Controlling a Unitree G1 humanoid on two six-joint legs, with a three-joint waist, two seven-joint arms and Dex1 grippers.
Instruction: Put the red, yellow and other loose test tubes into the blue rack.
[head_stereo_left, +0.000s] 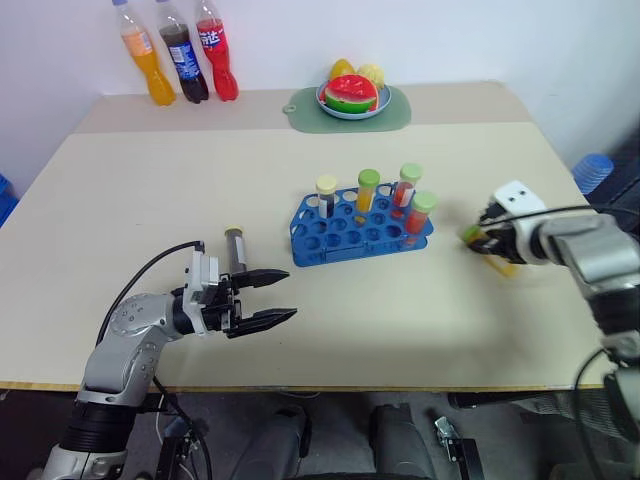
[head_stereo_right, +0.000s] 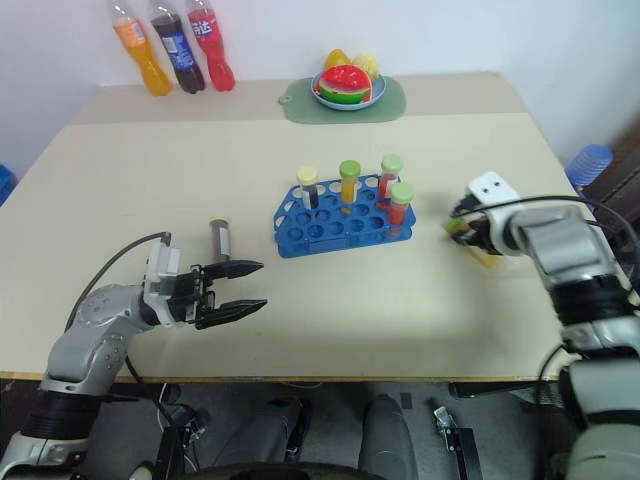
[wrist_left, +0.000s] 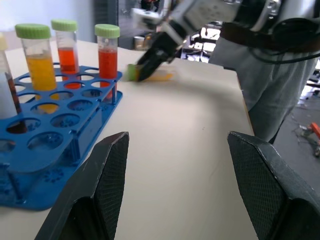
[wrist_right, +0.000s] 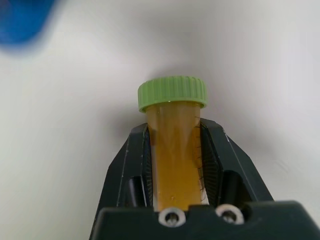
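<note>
Yellow-orange tube (wrist_right: 175, 155) with green cap pinched between the two fingers of the right gripper (wrist_right: 175, 165), lying low at the table (head_stereo_left: 150, 200), well right of the blue rack (head_stereo_left: 340, 240). Jaws clamped along the tube's body, cap poking out past the fingertips. Best handled now by lifting straight up first, tipping the tube upright with cap on top, then carrying it over a free hole in the rack's near rows and lowering slowly, bottom end first; letting go only once the tube sits in the hole. Worth steering clear of the four tubes already standing in the rack: cream-capped dark one (head_stereo_left: 326, 196), yellow one (head_stereo_left: 368, 190), two red ones (head_stereo_left: 405, 187) and (head_stereo_left: 420, 213). Grip looks off-centre toward the cap end, so a swing during the lift seems possible. Right forearm reaching in from the right edge, wrist angled down toward the tabletop. Left gripper (head_stereo_left: 265, 298) hovering above the table near the front edge, pointing level toward the rack, fingers apart and holding nothing. Another dark tube (head_stereo_left: 236, 250) lying on the table just behind it, still outside the rack.
</note>
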